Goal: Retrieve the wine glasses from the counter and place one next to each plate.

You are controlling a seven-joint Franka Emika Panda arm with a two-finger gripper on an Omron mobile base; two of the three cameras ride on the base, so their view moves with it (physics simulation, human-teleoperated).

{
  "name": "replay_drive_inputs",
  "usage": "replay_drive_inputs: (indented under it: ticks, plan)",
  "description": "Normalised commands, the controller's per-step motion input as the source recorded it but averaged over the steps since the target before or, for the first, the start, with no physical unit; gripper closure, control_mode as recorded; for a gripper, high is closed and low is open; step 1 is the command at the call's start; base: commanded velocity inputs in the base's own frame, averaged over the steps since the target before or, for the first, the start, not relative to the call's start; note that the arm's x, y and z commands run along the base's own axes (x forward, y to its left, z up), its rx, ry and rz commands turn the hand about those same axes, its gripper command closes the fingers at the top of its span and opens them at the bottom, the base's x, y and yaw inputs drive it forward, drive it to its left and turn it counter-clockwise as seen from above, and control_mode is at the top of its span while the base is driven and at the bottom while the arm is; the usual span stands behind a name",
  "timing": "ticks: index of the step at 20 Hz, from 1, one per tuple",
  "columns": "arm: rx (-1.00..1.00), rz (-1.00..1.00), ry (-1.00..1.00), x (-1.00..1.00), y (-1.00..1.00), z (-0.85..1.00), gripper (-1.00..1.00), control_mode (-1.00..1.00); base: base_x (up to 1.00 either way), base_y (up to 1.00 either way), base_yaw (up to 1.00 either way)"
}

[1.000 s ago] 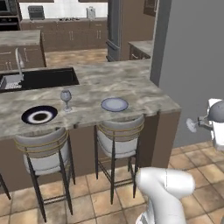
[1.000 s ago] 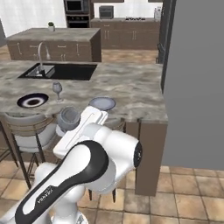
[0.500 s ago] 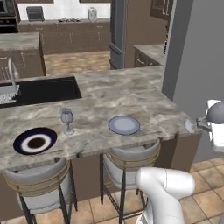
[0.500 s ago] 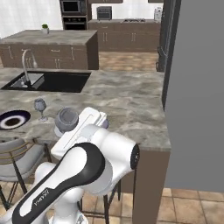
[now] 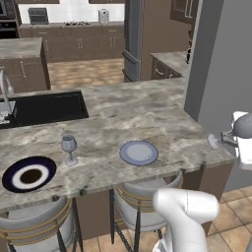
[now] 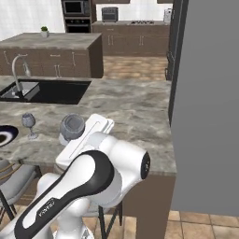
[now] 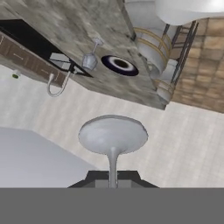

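You're in a home kitchen: stone-topped island (image 5: 147, 118) with black sink (image 5: 44, 106) centre-left, bar stools (image 5: 142, 206) below, oven (image 6: 77, 10) top left

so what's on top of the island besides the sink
A wine glass stands upright between the navy-rimmed plate and the pale blue-grey plate. The arm hides part of the top in the right base view.

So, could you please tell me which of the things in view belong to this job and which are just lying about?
Belongs to the job:
- wine glass on the island, beside the navy-rimmed plate
- pale blue-grey plate, no glass by it yet
- second wine glass, stem in the shut gripper

Just lying about:
- black sink
- faucet
- bar stools
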Motion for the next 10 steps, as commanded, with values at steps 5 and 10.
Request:
replay_drive_inputs:
  ticks: [5, 10]
  plan:
    - [0.00, 0.00, 0.00, 0.00, 0.00, 0.00, 1.00, 1.00, 0.40, -0.24, -0.13]
    - [0.00, 0.00, 0.00, 0.00, 0.00, 0.00, 1.00, 1.00, 0.23, -0.04, -0.19]
